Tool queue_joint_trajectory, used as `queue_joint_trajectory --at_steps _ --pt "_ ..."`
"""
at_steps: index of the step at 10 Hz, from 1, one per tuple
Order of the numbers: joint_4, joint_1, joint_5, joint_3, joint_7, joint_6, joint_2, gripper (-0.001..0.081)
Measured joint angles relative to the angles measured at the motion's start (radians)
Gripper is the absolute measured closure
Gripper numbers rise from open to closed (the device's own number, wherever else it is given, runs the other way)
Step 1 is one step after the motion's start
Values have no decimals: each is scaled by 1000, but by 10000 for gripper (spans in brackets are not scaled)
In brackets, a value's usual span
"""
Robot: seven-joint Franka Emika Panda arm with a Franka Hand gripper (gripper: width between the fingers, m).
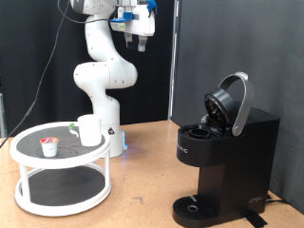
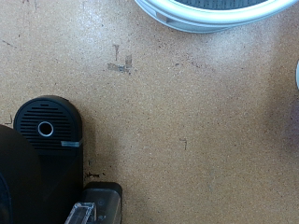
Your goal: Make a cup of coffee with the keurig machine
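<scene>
The white cup stands upright on the top tier of a round white rack at the exterior view's left. The black keurig machine stands at the right with its rounded lid swung up and open; its round drip base has nothing on it. My gripper hangs high above the table near the exterior view's top, far from both, with nothing visible in it. The wrist view looks straight down on the machine's drip base and the rack's rim; no fingers show there.
A small white pod with a red top sits on the rack's top tier beside the cup. The arm's white base stands behind the rack. A bare wooden tabletop lies between rack and machine. A black curtain hangs behind.
</scene>
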Motion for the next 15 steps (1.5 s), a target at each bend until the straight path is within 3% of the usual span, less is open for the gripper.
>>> queue_joint_trajectory --at_steps 2,9,12,15 --pt "0 -5 0 -16 -13 0 1 72" --pt "45 -75 -114 -179 -167 10 55 72" --pt "44 -75 -115 -196 -205 19 54 72" --pt "61 -96 -158 -275 -286 40 62 72"
